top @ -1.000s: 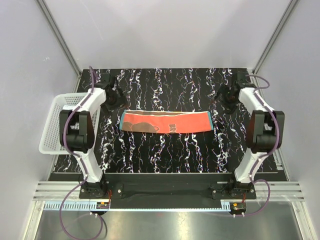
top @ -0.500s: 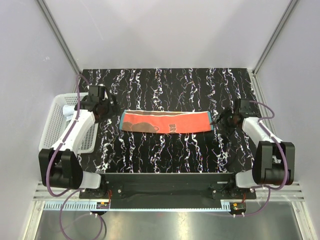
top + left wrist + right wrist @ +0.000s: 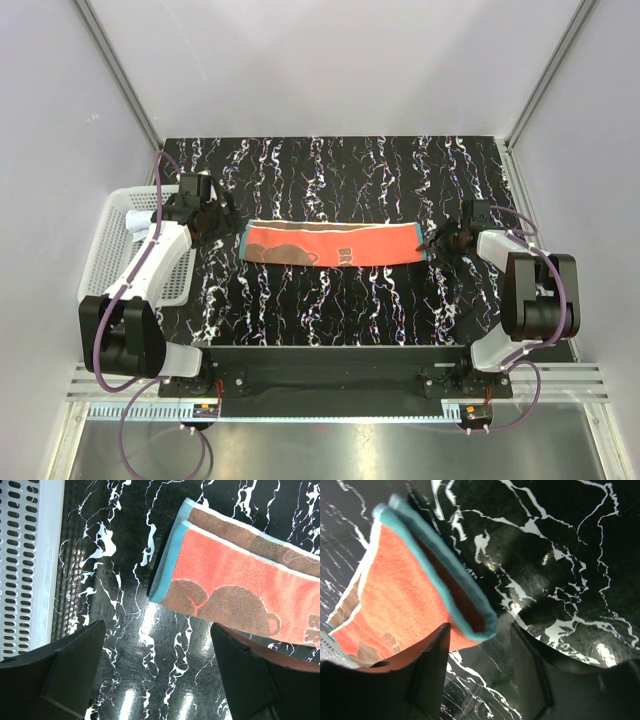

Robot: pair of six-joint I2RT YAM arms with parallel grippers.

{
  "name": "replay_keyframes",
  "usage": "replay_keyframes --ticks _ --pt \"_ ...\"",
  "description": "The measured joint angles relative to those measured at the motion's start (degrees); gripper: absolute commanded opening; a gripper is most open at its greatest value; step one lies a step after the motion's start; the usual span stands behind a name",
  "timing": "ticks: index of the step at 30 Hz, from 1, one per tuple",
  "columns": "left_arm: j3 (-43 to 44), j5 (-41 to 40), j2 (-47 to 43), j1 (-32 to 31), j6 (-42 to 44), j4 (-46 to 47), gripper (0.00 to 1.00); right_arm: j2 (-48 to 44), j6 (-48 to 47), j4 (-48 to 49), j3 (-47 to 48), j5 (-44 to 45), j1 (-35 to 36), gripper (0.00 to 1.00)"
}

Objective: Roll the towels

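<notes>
Since the white booth [image 3: 330,60] has a black marbled table [image 3: 350,300] with a basket [image 3: 100,250] at its left edge and one towel [image 3: 335,244] lying flat mid-table, I'd call this the very start of the roll. The right hand [image 3: 480,627] sits apart around the teal right end, not pinching yet. The left hand [image 3: 156,627] is wide apart near the left end. Next: pinch, then curl inward.

Inspection finds one folded red-orange and brown cloth towel with teal edge [image 3: 335,244], one white perforated plastic basket [image 3: 105,255] and one black white-veined table [image 3: 330,170]. White and black robot arms number two: left arm [image 3: 150,262] and right arm [image 3: 512,256].
</notes>
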Motion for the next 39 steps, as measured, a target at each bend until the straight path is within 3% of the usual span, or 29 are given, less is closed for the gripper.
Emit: replay_keyframes --ticks 8,14,34,39 --pt "0.0 0.0 0.0 0.0 0.0 0.7 0.9 2.6 0.3 2.7 -0.6 -0.8 0.0 0.38" --pt "0.0 0.0 0.0 -0.1 0.0 0.8 0.9 4.2 0.1 4.1 -0.5 -2.0 0.0 0.14" --pt "-0.5 1.0 0.0 -0.5 0.0 0.8 0.9 -2.5 -11.0 -15.8 12.2 10.6 -2.1 0.0" --pt "-0.5 2.3 0.0 -0.5 0.0 0.8 0.9 -3.2 -11.7 -20.4 19.8 11.8 2.2 0.0"
